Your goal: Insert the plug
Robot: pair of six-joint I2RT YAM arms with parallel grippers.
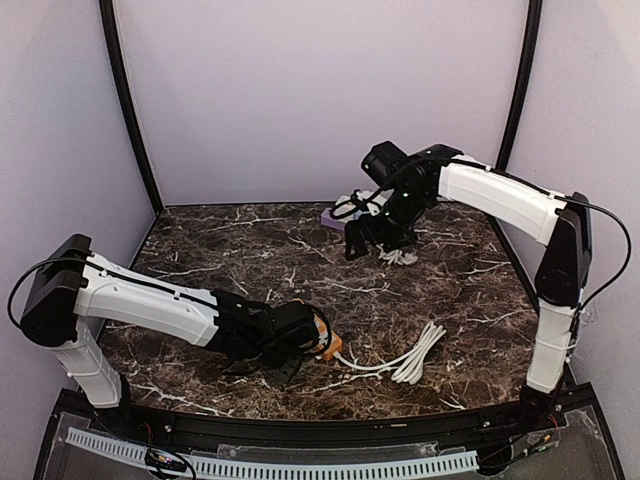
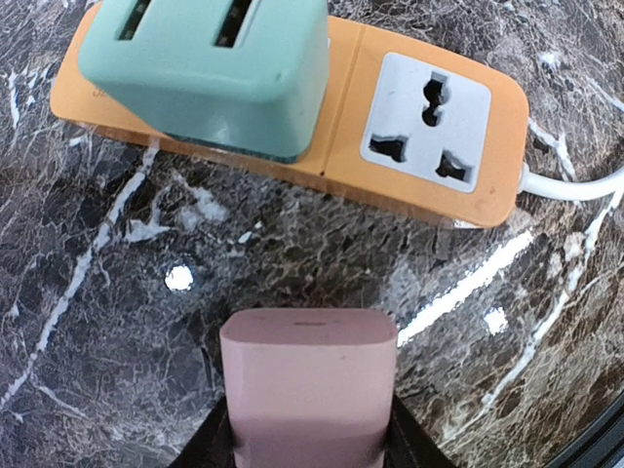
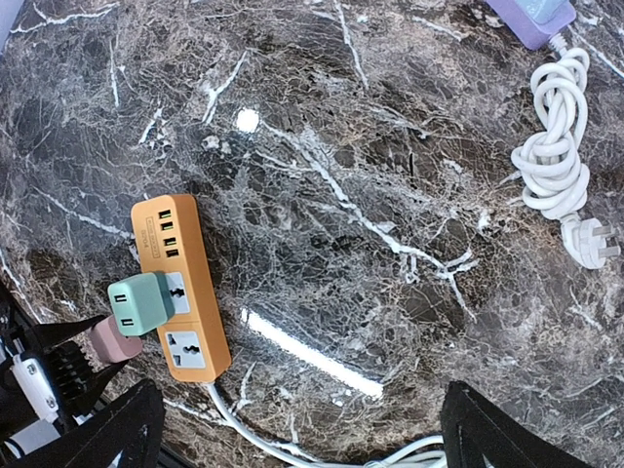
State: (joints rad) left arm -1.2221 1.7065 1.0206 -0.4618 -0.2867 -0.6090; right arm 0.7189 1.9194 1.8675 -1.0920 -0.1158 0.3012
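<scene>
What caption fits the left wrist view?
Left jaws hold a pink plug short of the orange power strip, whose free socket sits beside a green adapter.

On the counter (image 1: 250,250), near centre, a power strip (image 2: 429,185) lies with an adapter (image 2: 210,68) seated on it. The plug (image 2: 307,380), in the left end effector (image 2: 307,444), sits just left of it, apart. The strip's cord (image 1: 415,355) loops right. Far behind lie a second strip (image 3: 534,18) and a coiled cord (image 3: 552,161).
</scene>
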